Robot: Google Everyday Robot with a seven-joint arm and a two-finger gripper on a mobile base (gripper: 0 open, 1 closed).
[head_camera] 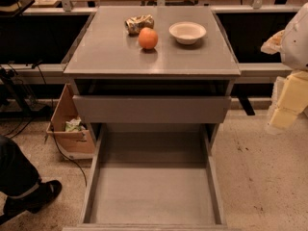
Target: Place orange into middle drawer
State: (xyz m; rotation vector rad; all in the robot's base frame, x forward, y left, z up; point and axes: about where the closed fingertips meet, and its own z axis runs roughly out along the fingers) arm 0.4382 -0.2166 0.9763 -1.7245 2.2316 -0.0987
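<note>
The orange (148, 38) sits on the grey cabinet top (110, 52), between a wrinkled gold-brown foil packet (139, 23) and a shallow white bowl (187, 32). The middle drawer (154, 191) is pulled far out toward me, a long grey tray with nothing lying in it. Above it, a drawer with a plain broad grey front (151, 109) stands slightly out. My gripper (283, 117) hangs at the right edge of the view, to the right of the cabinet and apart from the orange, holding nothing that I can see.
A cardboard box (72, 129) with some rubbish stands on the floor left of the cabinet, with a cable beside it. A person's leg and dark shoe (29, 196) are at the lower left. Metal rails and tables run behind the cabinet.
</note>
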